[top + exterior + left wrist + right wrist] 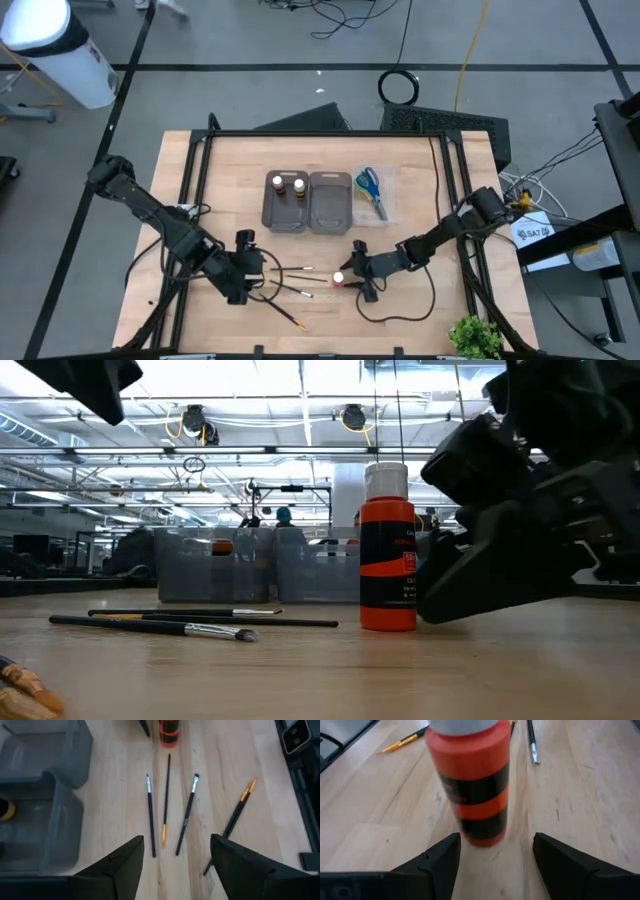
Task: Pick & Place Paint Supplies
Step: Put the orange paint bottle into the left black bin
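An orange paint bottle with a white cap stands upright on the table, just in front of my right gripper. That gripper is open, with a finger on either side of the bottle and short of it. Several thin dark brushes lie flat on the wood between the two arms. My left gripper is open and hovers over their handle ends. Two small bottles stand in a grey tray. Scissors with blue and green handles lie in a clear tray.
Two grey trays sit side by side at the middle of the table, with the clear tray to their right. A black frame runs round the tabletop. A cable loops on the wood near the right gripper. A small plant stands at the near right corner.
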Available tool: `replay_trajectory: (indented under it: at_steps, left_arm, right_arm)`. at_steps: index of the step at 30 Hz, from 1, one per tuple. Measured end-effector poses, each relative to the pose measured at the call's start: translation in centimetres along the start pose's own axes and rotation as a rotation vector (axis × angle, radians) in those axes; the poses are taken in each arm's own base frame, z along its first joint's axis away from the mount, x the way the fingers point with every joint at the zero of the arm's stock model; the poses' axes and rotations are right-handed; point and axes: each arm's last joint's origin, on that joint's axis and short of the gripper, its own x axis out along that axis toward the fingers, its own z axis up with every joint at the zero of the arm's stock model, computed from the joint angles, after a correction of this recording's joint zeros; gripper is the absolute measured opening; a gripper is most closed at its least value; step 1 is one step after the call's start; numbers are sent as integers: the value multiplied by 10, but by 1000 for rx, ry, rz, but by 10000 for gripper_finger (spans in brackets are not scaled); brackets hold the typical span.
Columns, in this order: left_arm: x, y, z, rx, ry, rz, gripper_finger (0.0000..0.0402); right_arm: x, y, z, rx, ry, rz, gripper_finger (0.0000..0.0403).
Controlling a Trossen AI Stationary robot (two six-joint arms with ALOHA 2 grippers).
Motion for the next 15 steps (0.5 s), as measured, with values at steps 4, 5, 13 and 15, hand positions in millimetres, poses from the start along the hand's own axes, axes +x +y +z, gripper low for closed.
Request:
replay_trajectory:
  at_steps: [4,5,13,15]
  left_arm:
    - [2,4,3,7,-11,8,239]
    - [2,5,4,7,-11,10,240]
    - [4,12,7,-6,-12,29,241]
    - [5,14,8,-14,-15,32,241]
  right_arm:
    - [3,-5,4,-22,-28,19,249]
    - [3,-6,6,-31,-43,31,254]
    - [19,-6,10,-64,-55,135,283]
    - [25,-8,10,-64,-55,153,281]
